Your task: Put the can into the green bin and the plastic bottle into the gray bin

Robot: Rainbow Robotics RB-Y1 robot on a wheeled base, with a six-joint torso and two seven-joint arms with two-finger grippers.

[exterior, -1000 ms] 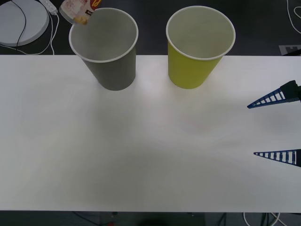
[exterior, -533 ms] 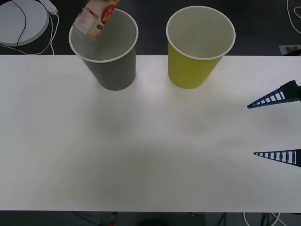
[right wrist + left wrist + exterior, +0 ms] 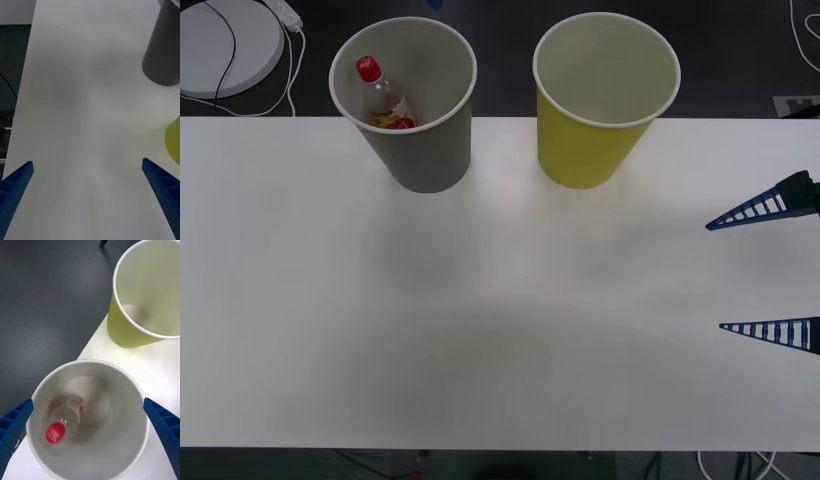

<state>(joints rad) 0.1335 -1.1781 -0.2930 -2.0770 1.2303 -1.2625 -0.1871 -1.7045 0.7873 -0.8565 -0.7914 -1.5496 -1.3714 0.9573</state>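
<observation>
One plastic bottle (image 3: 384,98) inside gray bin (image 3: 425,150)

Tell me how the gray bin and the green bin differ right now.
The gray bin holds the plastic bottle, red cap up; the green bin is empty inside. The gray bin stands to the robot's left, the green bin to its right. Both are upright, tapered, white-rimmed and alike in size.

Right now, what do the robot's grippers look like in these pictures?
Both grippers have two blue fingers, long and tapering to a point. On the right gripper the fingers show ladder-like ribs with open slots and join a black mount at the base. The left gripper's fingers are the same blue with a dotted, perforated surface.
</observation>
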